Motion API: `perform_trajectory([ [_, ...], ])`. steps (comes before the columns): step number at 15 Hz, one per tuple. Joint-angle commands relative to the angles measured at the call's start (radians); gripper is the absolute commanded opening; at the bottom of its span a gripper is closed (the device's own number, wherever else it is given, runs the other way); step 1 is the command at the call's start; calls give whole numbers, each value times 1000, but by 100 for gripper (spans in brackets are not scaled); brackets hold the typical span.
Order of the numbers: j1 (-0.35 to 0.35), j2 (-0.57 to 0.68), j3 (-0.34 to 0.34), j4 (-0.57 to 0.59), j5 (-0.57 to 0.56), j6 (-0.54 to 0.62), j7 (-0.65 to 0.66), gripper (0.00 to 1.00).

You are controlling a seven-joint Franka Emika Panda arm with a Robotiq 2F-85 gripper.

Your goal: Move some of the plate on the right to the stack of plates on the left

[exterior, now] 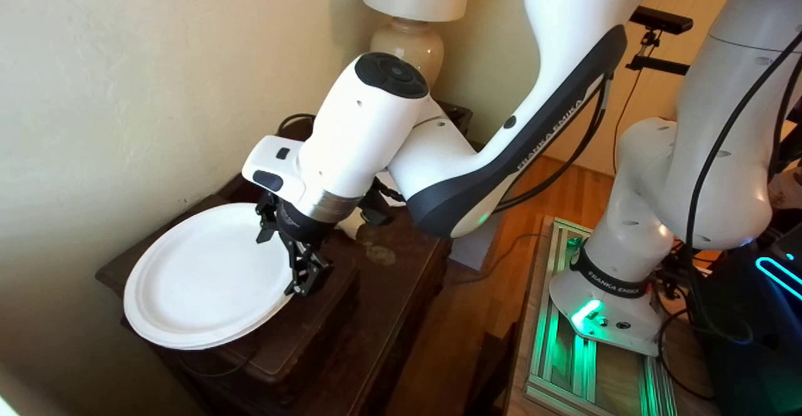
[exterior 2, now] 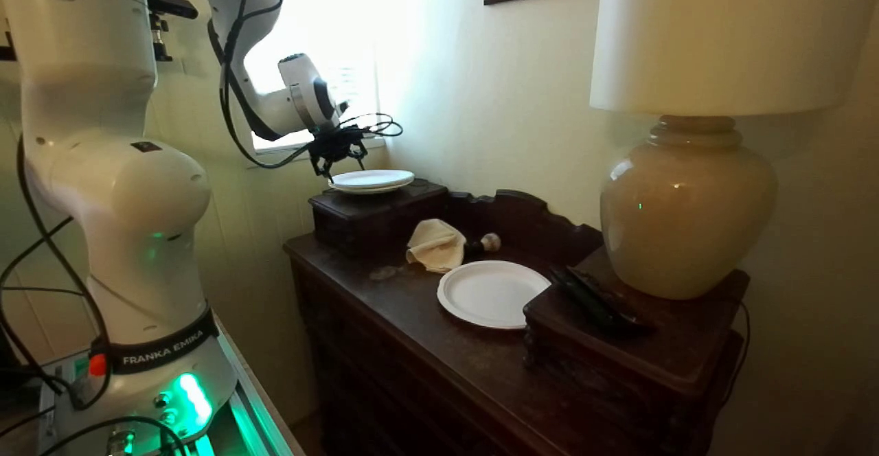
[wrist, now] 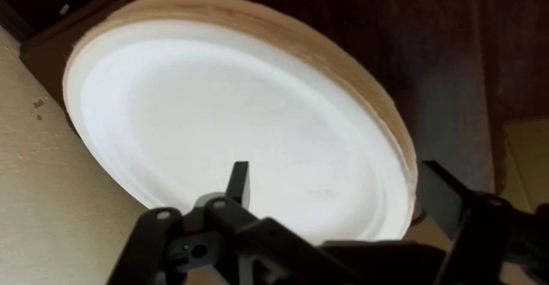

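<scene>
End effector (wrist: 334,168) gapes wide, empty, over plate stack (exterior: 200,278). In an exterior view, plate (exterior 2: 491,294) lies four o'clock of it.

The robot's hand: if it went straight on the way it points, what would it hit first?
Probably the plate stack: in the wrist view, the hand has one finger over it, the other beyond its edge. Any gap is hard to judge.

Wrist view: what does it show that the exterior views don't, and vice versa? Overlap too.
Only the wrist view: a close-up of the tan side of the stack of plates.
Only the exterior views: the lamp and robot base in both exterior views; in an exterior view, the separate plate.
Shared: that stack, the open gripper and the wall.
</scene>
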Motion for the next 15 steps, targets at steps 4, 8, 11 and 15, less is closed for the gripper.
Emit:
perform_trajectory([
  [4,-23,-47,121,-63,326,63,-159,100],
  [8,-27,-214,217,-89,632,-96,-295,100],
  [11,-5,-375,183,-115,670,-279,-247,100],
  [15,76,-598,76,-181,679,-516,-116,100],
])
